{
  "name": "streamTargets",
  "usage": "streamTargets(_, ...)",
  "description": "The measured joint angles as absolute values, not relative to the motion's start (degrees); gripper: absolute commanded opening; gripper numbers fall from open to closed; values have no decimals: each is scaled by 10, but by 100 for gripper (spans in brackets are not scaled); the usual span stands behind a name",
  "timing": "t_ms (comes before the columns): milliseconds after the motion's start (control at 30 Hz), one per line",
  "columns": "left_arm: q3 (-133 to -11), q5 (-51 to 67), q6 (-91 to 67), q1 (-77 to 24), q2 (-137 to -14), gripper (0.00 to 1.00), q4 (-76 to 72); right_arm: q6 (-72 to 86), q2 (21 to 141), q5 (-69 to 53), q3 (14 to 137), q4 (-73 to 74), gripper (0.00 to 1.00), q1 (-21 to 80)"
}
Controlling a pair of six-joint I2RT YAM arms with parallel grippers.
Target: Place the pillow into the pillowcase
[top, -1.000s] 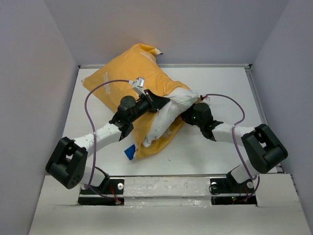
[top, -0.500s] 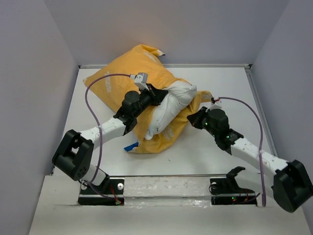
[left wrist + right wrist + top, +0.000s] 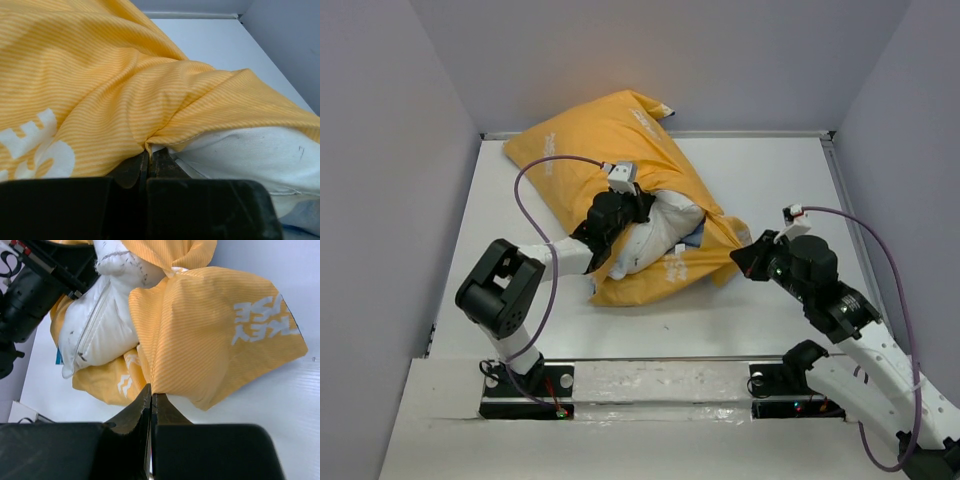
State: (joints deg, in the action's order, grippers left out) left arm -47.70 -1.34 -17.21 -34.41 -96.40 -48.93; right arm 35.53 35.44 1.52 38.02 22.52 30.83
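Observation:
The orange-yellow pillowcase (image 3: pixel 600 150) lies bulging across the back left of the table, with the white pillow (image 3: pixel 655 240) partly inside and its near end showing at the opening. My left gripper (image 3: pixel 642 203) is shut on the pillowcase's upper opening edge (image 3: pixel 148 145), right above the pillow (image 3: pixel 250 155). My right gripper (image 3: pixel 744 257) is shut on the pillowcase's right opening corner (image 3: pixel 152 387) and holds that fabric (image 3: pixel 215 335) stretched to the right. The pillow's zipper side (image 3: pixel 100 325) shows in the right wrist view.
The white table (image 3: pixel 770 180) has a raised rim at the back and right (image 3: pixel 835 170). Grey walls stand close on both sides. The left arm's purple cable (image 3: pixel 535 190) loops over the pillowcase. The left arm's body (image 3: pixel 30 295) lies beside the pillow.
The right gripper has pulled the pillowcase's corner right and toward me, its arm swinging out. The left gripper moved down. More of the pillow is now covered by the case.

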Motion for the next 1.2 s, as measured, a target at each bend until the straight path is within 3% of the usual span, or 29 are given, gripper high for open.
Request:
streamTargets(367, -477, -59, -142, -421, -984, 0, -536, 307, 462, -100, 585, 312, 0, 307)
streamTargets(533, -477, -86, -116, -494, -992, 0, -540, 308, 507, -162, 616, 309, 0, 305)
streamTargets(767, -517, -98, -107, -517, -1054, 0, -525, 310, 595, -269, 667, 304, 0, 300)
streamTargets(933, -493, -68, -139, -512, -1029, 0, -536, 277, 570, -201, 686, 339, 0, 298)
streamTargets(1100, -451, -14, -183, -510, -950, 0, -520, 269, 505, -43, 622, 338, 0, 305)
streamTargets(1200, -486, 0, -189, -515, -977, 0, -490, 267, 467, -15, 610, 344, 0, 304)
